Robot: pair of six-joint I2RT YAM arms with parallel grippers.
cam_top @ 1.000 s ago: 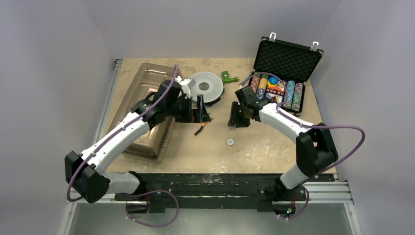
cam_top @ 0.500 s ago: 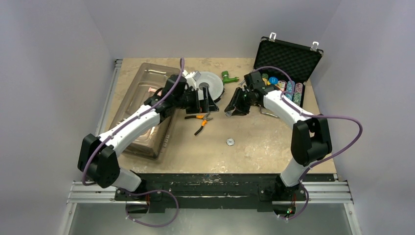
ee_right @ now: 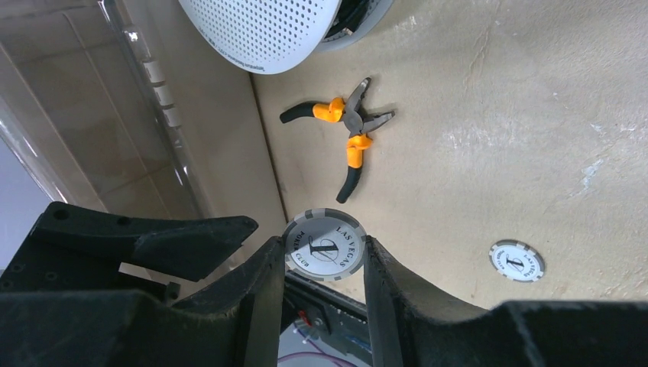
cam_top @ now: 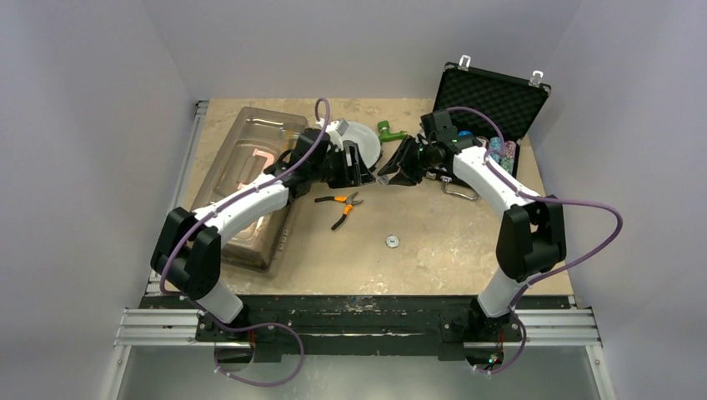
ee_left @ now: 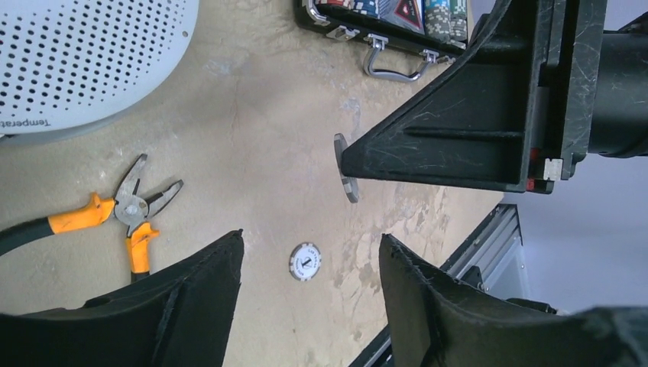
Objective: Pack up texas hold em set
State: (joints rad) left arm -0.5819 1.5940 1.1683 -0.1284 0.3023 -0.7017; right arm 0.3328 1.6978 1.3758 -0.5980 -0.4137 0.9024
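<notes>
The black foam-lined case (cam_top: pixel 490 98) stands open at the back right, with rows of chips (cam_top: pixel 500 152) in its base. My right gripper (ee_right: pixel 323 249) is shut on a white and grey poker chip (ee_right: pixel 325 241), gripping it by its rim, left of the case and above the table. My left gripper (ee_left: pixel 311 239) faces it from close by, open, with nothing between its fingers. In the left wrist view the held chip (ee_left: pixel 348 178) shows edge-on at the right gripper's tip. A second chip (cam_top: pixel 391 242) lies flat on the table nearer the front.
Orange-handled pliers (cam_top: pixel 340 204) lie just in front of the two grippers. A large clear plastic bin (cam_top: pixel 250 171) sits on the left. A white perforated disc (cam_top: pixel 361 137) and a green object (cam_top: pixel 388 129) lie at the back centre. The case's metal handle (ee_left: pixel 393 69) faces the table.
Both grippers moved toward the back of the table and closer together, tip to tip. The left jaws have narrowed. The right gripper still holds its chip.
</notes>
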